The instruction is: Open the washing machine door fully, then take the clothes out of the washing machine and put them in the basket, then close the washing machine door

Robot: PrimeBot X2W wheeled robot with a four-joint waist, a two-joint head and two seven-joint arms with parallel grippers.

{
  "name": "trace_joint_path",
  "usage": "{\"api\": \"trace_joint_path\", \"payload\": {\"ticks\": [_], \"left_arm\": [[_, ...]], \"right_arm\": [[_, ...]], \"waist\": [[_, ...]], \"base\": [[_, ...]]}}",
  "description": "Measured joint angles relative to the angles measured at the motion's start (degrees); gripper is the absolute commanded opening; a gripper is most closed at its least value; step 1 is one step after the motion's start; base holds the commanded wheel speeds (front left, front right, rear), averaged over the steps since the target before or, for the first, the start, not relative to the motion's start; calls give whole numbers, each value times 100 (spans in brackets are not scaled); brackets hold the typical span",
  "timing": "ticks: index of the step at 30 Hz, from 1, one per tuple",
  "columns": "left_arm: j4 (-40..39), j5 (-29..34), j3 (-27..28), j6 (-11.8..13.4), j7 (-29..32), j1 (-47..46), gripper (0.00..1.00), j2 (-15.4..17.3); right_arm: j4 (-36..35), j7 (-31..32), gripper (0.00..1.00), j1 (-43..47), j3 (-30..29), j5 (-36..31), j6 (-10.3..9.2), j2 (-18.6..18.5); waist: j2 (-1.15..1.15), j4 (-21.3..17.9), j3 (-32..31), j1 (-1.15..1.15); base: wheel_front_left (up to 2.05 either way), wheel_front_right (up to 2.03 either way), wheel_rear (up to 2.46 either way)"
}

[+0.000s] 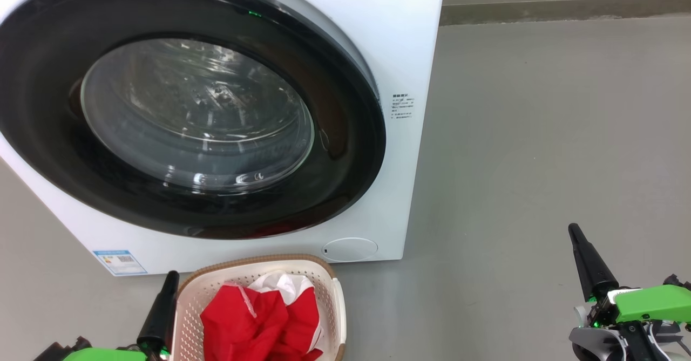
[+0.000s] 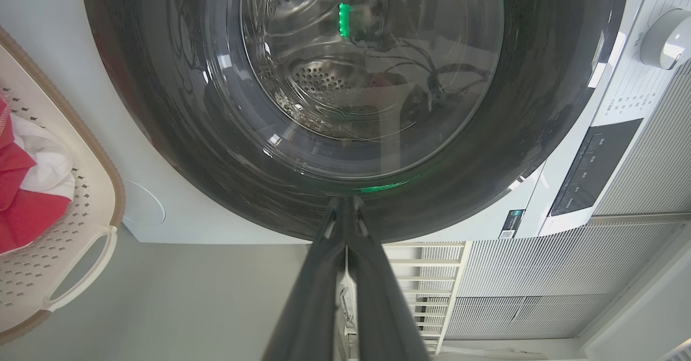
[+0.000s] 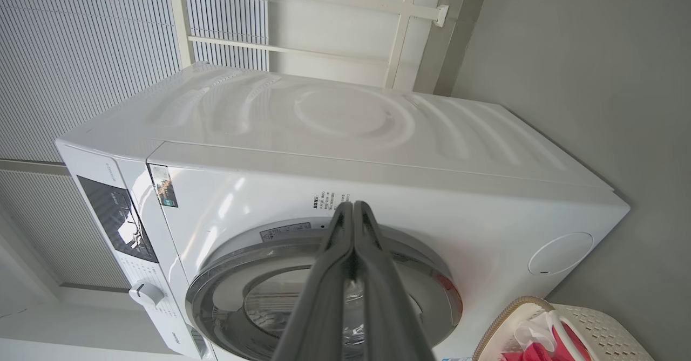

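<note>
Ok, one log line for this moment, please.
door: closed | clothes: in basket | left gripper: shut, empty, beside basket | right gripper: shut, empty | task: looks complete

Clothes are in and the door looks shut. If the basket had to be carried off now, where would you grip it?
Probably take the basket by the white handle bar on its right side, coming from the robot's right. The slot behind the bar should let one finger through, and the clothes are heaped inside.
</note>
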Motion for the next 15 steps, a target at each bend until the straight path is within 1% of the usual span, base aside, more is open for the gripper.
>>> {"api": "trace_joint_path", "payload": {"ticks": [15], "left_arm": [[0, 0, 0, 0, 1, -1, 0, 0]], "right_arm": [[0, 1, 0, 0, -5, 0, 0, 7]], "waist": [[0, 0, 0, 0]], "base": [[0, 0, 0]]}}
